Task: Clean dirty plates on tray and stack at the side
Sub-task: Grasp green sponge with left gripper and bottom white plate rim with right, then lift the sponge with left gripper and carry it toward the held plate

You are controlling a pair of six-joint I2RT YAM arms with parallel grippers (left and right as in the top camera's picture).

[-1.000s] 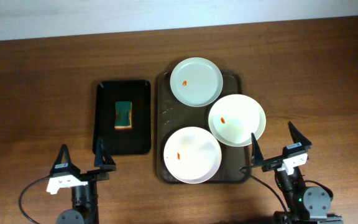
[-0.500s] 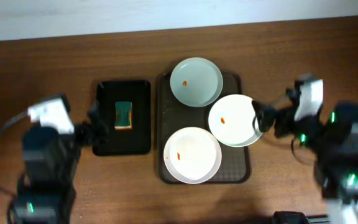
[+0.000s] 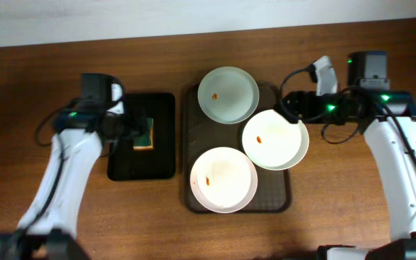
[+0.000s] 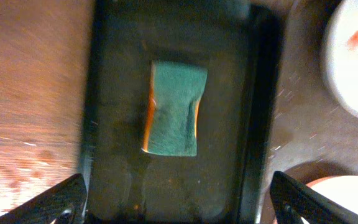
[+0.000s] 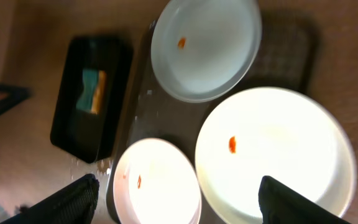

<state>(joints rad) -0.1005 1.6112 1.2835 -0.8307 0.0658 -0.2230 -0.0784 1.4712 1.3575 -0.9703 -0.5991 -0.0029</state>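
Observation:
Three white plates lie on the dark brown tray (image 3: 193, 137), each with a small orange-red smear: one at the back (image 3: 227, 94), one at the right (image 3: 274, 139), one at the front (image 3: 222, 179). My left gripper (image 3: 126, 130) is open and empty above the small black tray, with the sponge (image 4: 174, 109) ahead of its jaws (image 4: 179, 205). My right gripper (image 3: 287, 107) is open and empty above the brown tray's right side, by the right plate's back edge. Its wrist view shows its jaws (image 5: 179, 202) over the right plate (image 5: 275, 155) and front plate (image 5: 157, 183), with the back plate (image 5: 205, 46) beyond.
A smaller black tray (image 3: 141, 155) stands left of the brown tray and holds a green and yellow sponge (image 3: 144, 133). It also shows in the left wrist view (image 4: 110, 93) and the right wrist view (image 5: 79, 130). Bare wooden table lies to the far left, the far right and in front.
Both arms have swung back from the table's front edge. The left gripper now hangs over the black tray, the right over the brown tray's right side. The plates have not moved.

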